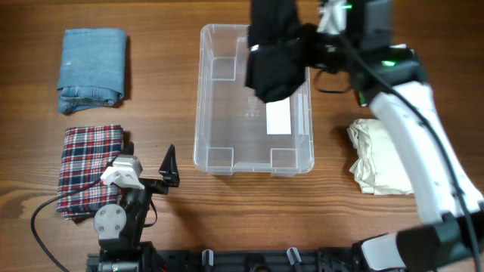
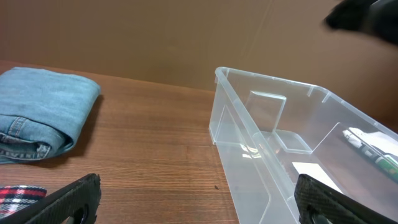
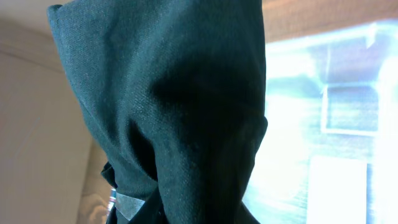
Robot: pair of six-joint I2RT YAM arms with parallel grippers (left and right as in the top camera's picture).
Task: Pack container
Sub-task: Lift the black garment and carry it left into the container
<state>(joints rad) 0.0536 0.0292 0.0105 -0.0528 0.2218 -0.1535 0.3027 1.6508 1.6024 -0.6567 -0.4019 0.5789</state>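
Observation:
The clear container stands at the table's middle, with a white label inside; it also shows in the left wrist view. My right gripper is shut on a black garment and holds it hanging above the container's far right part. In the right wrist view the black garment fills most of the frame and hides the fingers. My left gripper is open and empty near the table's front, left of the container; its fingertips have bare table between them.
Folded blue jeans lie at the far left, also in the left wrist view. A folded red plaid garment lies at the front left. A cream garment lies right of the container under my right arm.

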